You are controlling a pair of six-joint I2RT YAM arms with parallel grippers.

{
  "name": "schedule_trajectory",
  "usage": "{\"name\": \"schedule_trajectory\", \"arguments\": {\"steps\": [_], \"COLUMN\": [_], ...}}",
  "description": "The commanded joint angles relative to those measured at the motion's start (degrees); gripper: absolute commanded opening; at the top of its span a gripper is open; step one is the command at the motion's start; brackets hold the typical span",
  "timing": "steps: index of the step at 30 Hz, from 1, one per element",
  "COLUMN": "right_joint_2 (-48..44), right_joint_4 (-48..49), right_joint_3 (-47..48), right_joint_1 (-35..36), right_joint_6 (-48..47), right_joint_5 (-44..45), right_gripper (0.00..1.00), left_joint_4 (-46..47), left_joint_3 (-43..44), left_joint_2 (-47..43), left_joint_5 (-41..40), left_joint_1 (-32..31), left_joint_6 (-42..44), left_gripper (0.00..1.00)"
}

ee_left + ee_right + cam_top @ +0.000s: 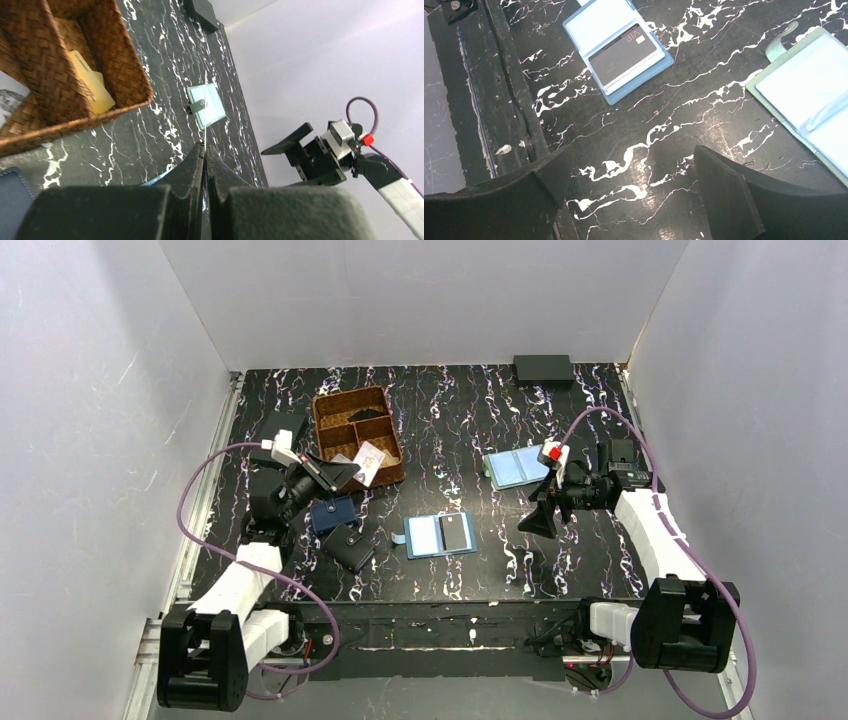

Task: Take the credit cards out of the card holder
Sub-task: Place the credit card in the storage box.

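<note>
Left fingers: the left gripper (pixel 205 150) is clenched on a white credit card (pixel 368 462). From the wrist the card shows edge-on, a thin line rising from between the tips.
Just past the left fingertips: a woven basket (pixel 125 75) sits to one side, and from above the card hangs over its near corner. A pale yellow flat piece (pixel 92 85) lies in one compartment.
Behind the left fingers: a navy wallet (pixel 333 512) and a black wallet (pixel 348 547) lie closed, toward the arm's base.
Right fingers: the right gripper (pixel 631 155) is spread wide and grasps nothing, above the bare marbled table (pixel 649 115).
Ahead of the right fingertips: the card holder (pixel 596 22) lies open and flat, well apart from the tips. A dark VIP card (pixel 624 50) sits in one pocket.
Beside the right fingers: a paler sky-blue holder (pixel 804 90), open, apart from the tips; not the target.
Step in hand: probably dropping the held card into the basket, with one card left to pull.
Doing it well: bring the card low over a compartment before letting go, so it does not catch the rim. For the VIP card, pinch its exposed edge and slide along the pocket's opening; the light holder may drag along.
</note>
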Motion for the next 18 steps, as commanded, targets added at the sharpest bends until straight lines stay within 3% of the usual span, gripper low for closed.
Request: {"name": "schedule_trajectory", "arguments": {"steps": [1, 7, 18], "right_joint_2": [-1.31, -1.69, -1.78], "right_joint_4": [1.36, 1.43, 1.50], "right_joint_3": [-0.68, -0.86, -1.03], "right_joint_1": [-0.17, -0.21, -0.26], "right_joint_6": [0.92, 0.99, 1.09], "right_joint_5": [-0.05, 0.12, 0.18], "right_gripper": [0.98, 0.98, 0.98], "left_joint_4": [0.28, 0.01, -0.24], "left_joint_3": [2.99, 5.39, 10.96], "left_joint_2": [2.21, 6.88, 16.05], "left_joint_5": [-0.57, 0.28, 0.35], "left_joint_1": [2.83, 7.47, 10.32], "left_joint_6": [0.75, 1.33, 3.48], "left_gripper": [0.00, 0.00, 0.00]}}
